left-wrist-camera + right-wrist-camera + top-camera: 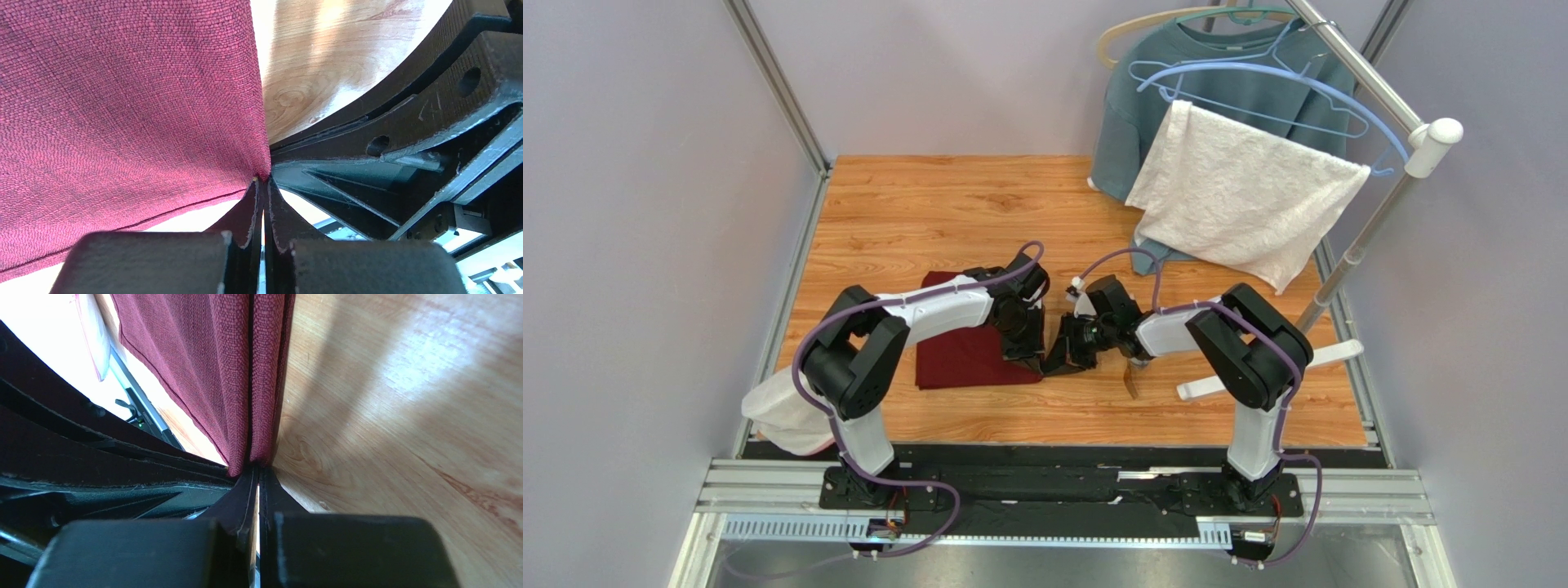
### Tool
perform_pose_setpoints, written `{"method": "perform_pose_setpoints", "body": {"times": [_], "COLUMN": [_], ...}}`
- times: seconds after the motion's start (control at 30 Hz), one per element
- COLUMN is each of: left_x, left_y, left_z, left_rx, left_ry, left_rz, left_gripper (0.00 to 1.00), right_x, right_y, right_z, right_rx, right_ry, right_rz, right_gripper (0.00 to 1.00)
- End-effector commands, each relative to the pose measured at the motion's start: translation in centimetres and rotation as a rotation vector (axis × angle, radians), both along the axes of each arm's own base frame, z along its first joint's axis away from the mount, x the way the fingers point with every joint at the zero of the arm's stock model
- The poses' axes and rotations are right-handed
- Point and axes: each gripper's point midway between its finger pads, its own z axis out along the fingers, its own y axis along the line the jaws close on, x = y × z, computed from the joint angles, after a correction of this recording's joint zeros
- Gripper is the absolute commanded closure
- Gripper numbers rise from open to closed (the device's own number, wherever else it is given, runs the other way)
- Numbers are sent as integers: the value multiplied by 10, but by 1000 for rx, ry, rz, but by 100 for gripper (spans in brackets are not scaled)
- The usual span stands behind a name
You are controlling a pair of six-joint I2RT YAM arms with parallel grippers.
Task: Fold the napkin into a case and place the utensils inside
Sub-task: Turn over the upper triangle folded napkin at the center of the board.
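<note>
The maroon napkin [965,353] lies folded on the wooden table [916,221], left of centre. Both grippers meet at its right edge. My left gripper [1028,353] is shut on a corner of the napkin [123,110], with the cloth drawn to a point at the fingertips [264,182]. Right beside it, my right gripper [1060,358] is shut on a doubled edge of the napkin [245,367], pinched at the tips [256,470]. A slim golden-brown utensil [1130,382] lies on the table under the right arm.
A clothes rack [1369,233] stands at the back right, holding a white towel [1247,196], a grey-blue sweatshirt [1130,116] and hangers. Its white foot [1271,370] lies beside the right arm. A white cloth [781,417] hangs off the table's left front edge.
</note>
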Motion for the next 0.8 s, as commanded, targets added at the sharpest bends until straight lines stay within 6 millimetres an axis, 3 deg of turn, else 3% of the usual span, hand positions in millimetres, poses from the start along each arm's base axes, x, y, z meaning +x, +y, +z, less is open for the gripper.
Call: {"method": "perform_pose_setpoints", "body": {"times": [0.0, 0.1, 0.13, 0.2, 0.23, 0.33, 0.4, 0.53, 0.67, 0.77], "left_x": [-2, 4, 8, 9, 14, 18, 17, 30, 37, 51], "left_y": [-16, -2, 0, 3, 5, 10, 16, 53, 91, 118], "left_z": [7, 19, 31, 45, 59, 85, 94, 109, 109, 110], "left_rx": [-52, 12, -4, -24, -50, -130, -149, -119, -149, -181], "left_ry": [4, -41, -69, -83, -112, -136, -137, -207, -196, -200], "left_rz": [-23, -41, -43, -47, -40, -26, -17, 63, 162, 248], "left_gripper": [92, 79, 76, 70, 69, 69, 69, 71, 68, 67], "right_x": [6, 7, 9, 9, 10, 10, 11, 15, 15, 13], "right_y": [-3, -20, -26, -36, -36, -31, -25, -3, 11, 12], "right_z": [9, 7, 8, 11, 14, 23, 24, 30, 30, 19], "right_rx": [-13, -92, -111, -144, -136, -95, -71, -22, -6, -44], "right_ry": [-44, -85, -126, -147, -160, -186, -183, -209, -204, -180], "right_rz": [-1, 4, 23, 29, 37, 57, 69, 101, 119, 120], "right_gripper": [96, 83, 72, 64, 57, 49, 47, 45, 44, 44]}}
